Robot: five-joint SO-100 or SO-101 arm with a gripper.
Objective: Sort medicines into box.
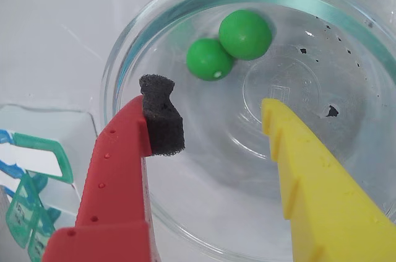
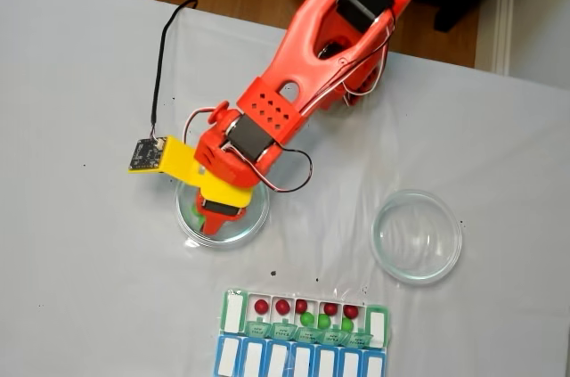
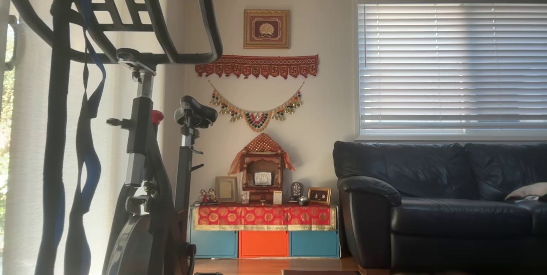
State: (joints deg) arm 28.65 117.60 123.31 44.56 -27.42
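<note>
Your arm (image 2: pixel 312 83) reaches from the table's far edge toward its middle, wrist bent down. Your gripper (image 1: pixel 216 126) hangs with jaws spread apart and nothing between them: red finger (image 1: pixel 114 181) foam-tipped, yellow finger (image 1: pixel 315 194) bare.

The two green balls (image 1: pixel 229 45) look smooth and glossy, each with a soft highlight. They lie in a dish (image 1: pixel 124 57) of clear glass — shiny, speckled with dark flecks. The jaws are matt plastic, red and yellow; the red one carries a rough black foam pad (image 1: pixel 162 116). The table (image 2: pixel 71 243) looks shiny and greyish white.
</note>
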